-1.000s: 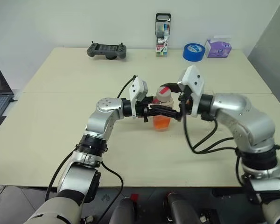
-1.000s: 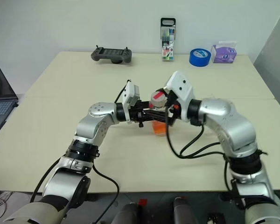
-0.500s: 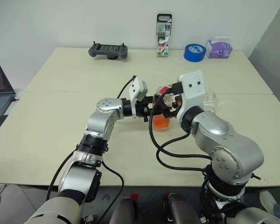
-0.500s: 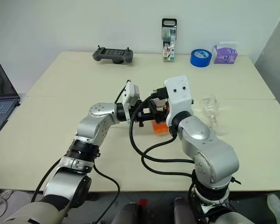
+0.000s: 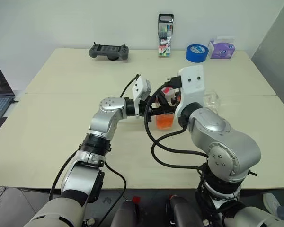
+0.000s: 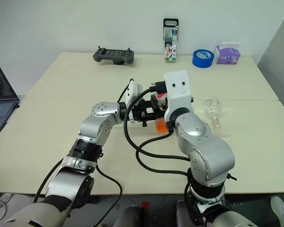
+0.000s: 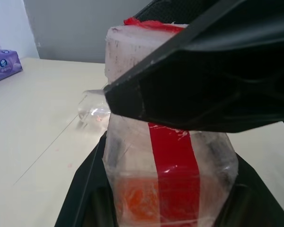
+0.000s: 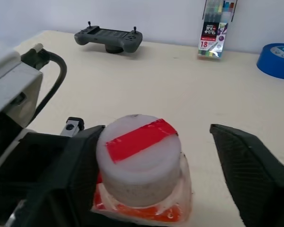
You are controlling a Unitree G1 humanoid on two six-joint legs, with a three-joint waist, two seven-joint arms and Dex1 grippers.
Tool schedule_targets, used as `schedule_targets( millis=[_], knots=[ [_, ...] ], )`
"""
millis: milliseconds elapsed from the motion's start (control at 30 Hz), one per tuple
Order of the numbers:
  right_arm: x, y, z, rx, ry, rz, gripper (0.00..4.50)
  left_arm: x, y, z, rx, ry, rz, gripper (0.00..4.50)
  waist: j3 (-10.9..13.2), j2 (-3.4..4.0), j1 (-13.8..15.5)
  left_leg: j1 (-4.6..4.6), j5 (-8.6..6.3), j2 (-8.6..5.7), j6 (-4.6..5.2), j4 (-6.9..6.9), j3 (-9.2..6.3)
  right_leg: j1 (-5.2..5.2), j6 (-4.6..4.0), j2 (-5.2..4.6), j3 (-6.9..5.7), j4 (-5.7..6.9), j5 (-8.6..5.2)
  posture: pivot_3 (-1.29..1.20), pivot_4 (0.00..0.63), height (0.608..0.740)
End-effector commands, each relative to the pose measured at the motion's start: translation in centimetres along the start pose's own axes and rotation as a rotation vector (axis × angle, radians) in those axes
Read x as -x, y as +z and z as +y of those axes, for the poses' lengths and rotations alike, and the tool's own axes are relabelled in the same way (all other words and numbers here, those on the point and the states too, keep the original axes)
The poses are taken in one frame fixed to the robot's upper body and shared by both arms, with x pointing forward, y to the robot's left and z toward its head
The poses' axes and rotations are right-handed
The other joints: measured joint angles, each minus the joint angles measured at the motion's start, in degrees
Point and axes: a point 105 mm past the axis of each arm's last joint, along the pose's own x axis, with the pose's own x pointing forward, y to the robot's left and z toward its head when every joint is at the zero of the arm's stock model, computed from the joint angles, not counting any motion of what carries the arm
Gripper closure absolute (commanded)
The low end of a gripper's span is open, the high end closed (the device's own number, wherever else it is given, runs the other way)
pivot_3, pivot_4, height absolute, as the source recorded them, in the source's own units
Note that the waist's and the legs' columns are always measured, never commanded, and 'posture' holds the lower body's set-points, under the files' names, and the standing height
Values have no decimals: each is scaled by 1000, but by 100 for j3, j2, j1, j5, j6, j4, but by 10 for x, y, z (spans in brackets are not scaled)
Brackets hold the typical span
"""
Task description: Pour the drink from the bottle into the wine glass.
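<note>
Two claws meet at the bottle in the head views: the left claw is clamped on its body and holds it above the middle of the table, while the right claw sits at the cap. The drink fills only the lower part of the bottle. The glass lies tipped on its side on the table just to the right of the right arm, and it looks empty.

In the left wrist view, the black fingers press both sides of the bottle, its red strip facing the camera and the orange liquid low inside; the glass lies on the table behind it.

In the right wrist view, the right claw's fingers stand apart on either side of the cap, which is on the bottle; I cannot tell whether they touch it.

By my reading, the bottle is grasped and lifted, but uncapping, righting the glass and pouring all remain.
</note>
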Motion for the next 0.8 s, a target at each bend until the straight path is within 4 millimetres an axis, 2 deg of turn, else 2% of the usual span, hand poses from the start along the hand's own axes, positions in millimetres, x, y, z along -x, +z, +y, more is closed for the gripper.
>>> schedule_targets(
  millis=[33,100,200,267,300,333,367,400,467,567,800],
  knots=[
    [3,18,-28,-10,-143,-81,2059,1,13,0,-49,-15,-26,2721,0,0,-1,0,0,0,0,0,0,0,0,0,0,0,0,0,150,740],
    [2,18,-35,1,-153,-76,2612,1,13,0,-50,-12,-25,2721,0,0,-1,0,0,0,0,0,0,0,0,0,0,1,0,0,150,740],
    [-3,20,-50,73,-115,-79,2612,1,14,1,-48,-9,-26,2721,0,0,-1,0,0,0,0,2,0,1,0,0,0,1,0,0,150,740],
    [-6,22,-51,113,-15,-85,2612,1,14,1,-48,-9,-26,2721,0,0,-8,1,0,-3,1,2,1,4,0,0,-1,-3,0,0,150,740],
    [-2,26,-34,140,183,-117,2612,1,14,0,-48,-10,-27,2722,0,0,-11,1,0,-4,1,2,3,6,0,-1,0,-4,0,0,150,740],
    [10,29,-12,136,429,-154,2612,1,15,0,-45,-13,-28,2722,0,-1,-7,0,0,-4,2,3,4,6,1,0,-1,-6,0,0,150,740],
    [21,31,-4,108,615,-163,2612,0,16,-1,-40,-18,-31,2730,1,-2,1,-2,-1,-7,2,2,5,7,1,-1,-5,-10,0,0,150,740],
    [26,28,-3,127,754,-135,2612,-1,15,-2,-40,-27,-29,2733,1,-2,4,-2,-1,-8,3,1,12,10,2,-1,-8,-12,0,0,150,740],
    [30,18,-9,193,902,-52,2612,-2,14,-4,-50,-42,-19,2734,1,-2,5,-2,-5,-10,9,0,19,13,3,-2,-8,-15,0,0,150,740],
    [29,18,-12,243,1025,-12,2612,-2,17,-3,-50,-40,-27,2734,1,-2,-26,2,-9,-6,16,2,30,11,3,2,-4,-11,0,0,150,740],
    [20,15,-17,290,1097,34,2612,-4,18,-4,-54,-47,-30,2735,1,-2,-88,10,-9,8,17,0,23,9,1,28,-4,1,1,0,150,740]
  ],
)
